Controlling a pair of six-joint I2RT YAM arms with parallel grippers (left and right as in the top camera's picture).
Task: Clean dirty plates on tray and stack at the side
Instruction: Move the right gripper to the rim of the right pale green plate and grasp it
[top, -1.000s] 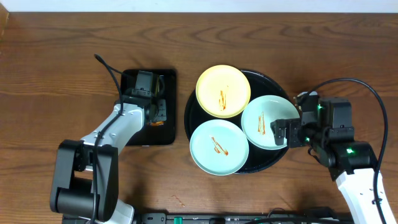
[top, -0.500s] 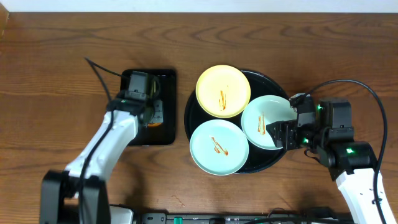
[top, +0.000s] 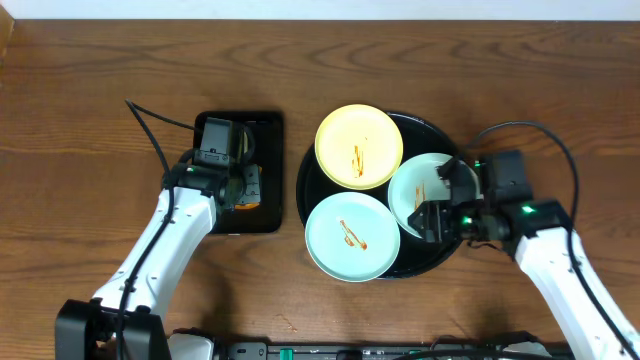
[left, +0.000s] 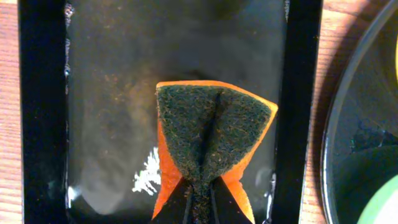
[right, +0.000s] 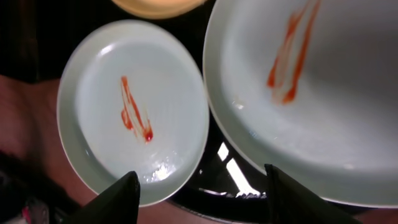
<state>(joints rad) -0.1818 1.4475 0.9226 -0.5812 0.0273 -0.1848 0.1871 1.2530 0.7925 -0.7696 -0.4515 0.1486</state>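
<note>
Now the left gripper (left: 199, 194) is clamped on a sponge (left: 211, 124) above the rectangular tray (left: 106, 93), while the right gripper (right: 202, 186), fingers spread, hangs over the right-hand blue plate (top: 415, 190), beside the yellow plate (top: 358, 145) and the other blue plate (top: 350, 235) on the round tray (top: 432, 130).

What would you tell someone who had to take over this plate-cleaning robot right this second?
Left gripper: fingers shut on the sponge, folded, over the rectangular black tray.
Right gripper: fingers open, holding nothing, over the gap between the two mint plates.
Plates: the yellow plate, front mint plate and right mint plate are all on the round black tray.
Done: the sponge is picked up.
Left: every plate shows sauce streaks. All three need wiping, then stacking at the side.
</note>
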